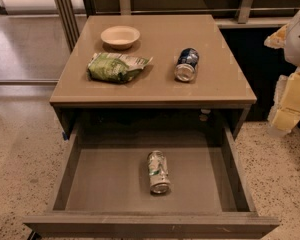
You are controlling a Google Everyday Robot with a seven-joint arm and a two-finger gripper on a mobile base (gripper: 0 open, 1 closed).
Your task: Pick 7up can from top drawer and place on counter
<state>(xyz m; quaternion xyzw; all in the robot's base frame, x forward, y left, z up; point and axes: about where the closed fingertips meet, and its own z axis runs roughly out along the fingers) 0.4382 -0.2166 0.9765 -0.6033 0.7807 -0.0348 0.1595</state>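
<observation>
The 7up can (158, 172) lies on its side in the open top drawer (105, 184), a little right of the middle, with one shiny end towards the drawer front. The drawer is pulled out under the tan counter (215, 79). My gripper (290, 101) is at the right edge of the view, beside the counter and above the floor. It is well away from the can and holds nothing that I can see.
On the counter lie a dark blue can (186, 64) on its side, a green crumpled chip bag (117, 66) and a beige bowl (120, 36). Speckled floor surrounds the cabinet. The drawer front panel (150, 225) is nearest the camera.
</observation>
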